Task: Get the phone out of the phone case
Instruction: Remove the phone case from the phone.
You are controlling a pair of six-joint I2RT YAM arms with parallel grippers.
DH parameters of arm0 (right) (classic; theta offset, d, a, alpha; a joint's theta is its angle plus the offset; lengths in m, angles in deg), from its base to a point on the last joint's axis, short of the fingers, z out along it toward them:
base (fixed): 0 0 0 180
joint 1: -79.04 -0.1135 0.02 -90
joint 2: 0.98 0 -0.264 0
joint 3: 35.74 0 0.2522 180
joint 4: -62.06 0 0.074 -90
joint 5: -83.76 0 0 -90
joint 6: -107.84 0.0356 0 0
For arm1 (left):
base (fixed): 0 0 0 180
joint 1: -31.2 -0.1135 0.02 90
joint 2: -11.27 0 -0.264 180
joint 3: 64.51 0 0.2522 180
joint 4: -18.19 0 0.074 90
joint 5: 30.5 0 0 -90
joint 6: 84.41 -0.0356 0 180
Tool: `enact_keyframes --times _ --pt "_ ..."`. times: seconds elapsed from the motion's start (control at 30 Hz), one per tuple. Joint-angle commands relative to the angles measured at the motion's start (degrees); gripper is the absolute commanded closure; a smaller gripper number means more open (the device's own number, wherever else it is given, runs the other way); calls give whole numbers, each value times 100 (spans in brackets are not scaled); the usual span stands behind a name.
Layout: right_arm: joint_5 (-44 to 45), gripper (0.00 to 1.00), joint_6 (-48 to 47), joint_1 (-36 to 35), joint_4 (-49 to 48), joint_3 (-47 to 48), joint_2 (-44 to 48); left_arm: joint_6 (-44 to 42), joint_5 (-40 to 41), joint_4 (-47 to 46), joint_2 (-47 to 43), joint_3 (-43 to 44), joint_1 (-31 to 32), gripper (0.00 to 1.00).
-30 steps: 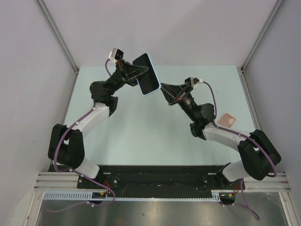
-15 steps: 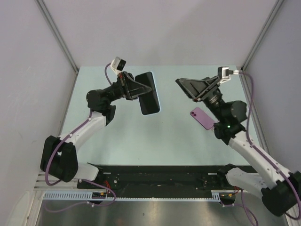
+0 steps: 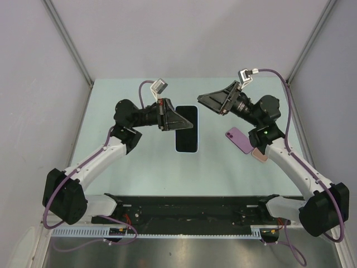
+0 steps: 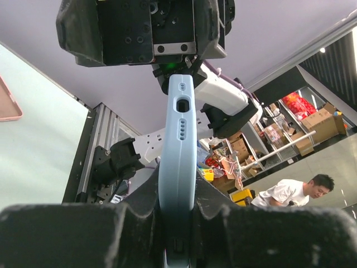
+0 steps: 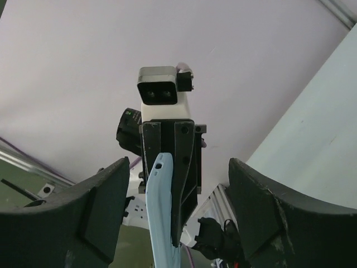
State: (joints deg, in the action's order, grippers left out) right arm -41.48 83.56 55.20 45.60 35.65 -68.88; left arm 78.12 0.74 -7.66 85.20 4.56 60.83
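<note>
The left pincer (image 3: pixel 174 123) pinches the phone (image 3: pixel 186 128) in its blue case (image 4: pixel 177 167) above the middle of the desk (image 3: pixel 139 162), long axis running far edge to near. The right pincer (image 3: pixel 204 100), spread wide, hangs just off the phone's far right corner.

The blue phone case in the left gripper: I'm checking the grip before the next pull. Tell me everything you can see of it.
The phone case is light blue, smooth and matte-looking, with rounded corners. The phone fills it, dark screen towards the overhead camera. One short edge shows a port cutout and small holes. It looks held above the table, clamped at a long side by the left gripper; nothing else touches it.
</note>
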Motion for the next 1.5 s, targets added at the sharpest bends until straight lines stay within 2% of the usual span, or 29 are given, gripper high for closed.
enact_keyframes --times 0.0,0.17,0.4,0.57,0.67,0.8,0.87,0.9,0.97,1.0,1.03,1.07,1.1,1.13,1.27,1.47 --pt "-527 27 143 -33 -484 135 31 -389 14 15 -142 340 61 100" --pt "-519 38 117 -156 -406 135 -48 -380 66 -11 -133 340 78 100" --pt "-563 41 47 -288 -380 135 -92 -468 181 112 -151 393 78 100" --pt "-580 55 56 -315 -336 135 -101 -371 251 -55 -160 384 70 100" --pt "-492 74 29 -332 -195 135 -74 -380 277 -55 -186 384 70 100" --pt "-501 78 160 -332 -265 126 -92 -442 321 -20 -169 428 70 100" --pt "-466 86 275 -324 -362 91 -75 -477 330 -11 -160 454 70 100" --pt "-387 100 510 -332 -597 56 -57 -503 339 6 -160 454 70 100" --pt "-317 100 985 -324 -1089 -198 -109 -713 348 155 -168 516 70 100" --pt "-203 100 1274 -324 -1814 -330 -144 -827 339 234 -186 559 70 100" --pt "-124 100 2017 -332 -2230 -566 -206 -959 339 392 -186 673 70 100" --pt "129 100 2381 -341 -2652 -725 -406 -1291 313 454 -177 735 70 100" --pt "288 100 2820 -385 -3491 -857 -513 -1442 313 542 -142 797 70 100" --pt "464 100 3494 -420 -3917 -971 -662 -1539 261 577 -116 928 70 100" --pt "1368 100 4570 -648 -5815 -1297 -1540 -1479 -3 16 -28 1096 70 100" --pt "1740 100 4626 -1044 -5978 -1306 -1990 -1584 -197 -169 -195 1245 70 100"
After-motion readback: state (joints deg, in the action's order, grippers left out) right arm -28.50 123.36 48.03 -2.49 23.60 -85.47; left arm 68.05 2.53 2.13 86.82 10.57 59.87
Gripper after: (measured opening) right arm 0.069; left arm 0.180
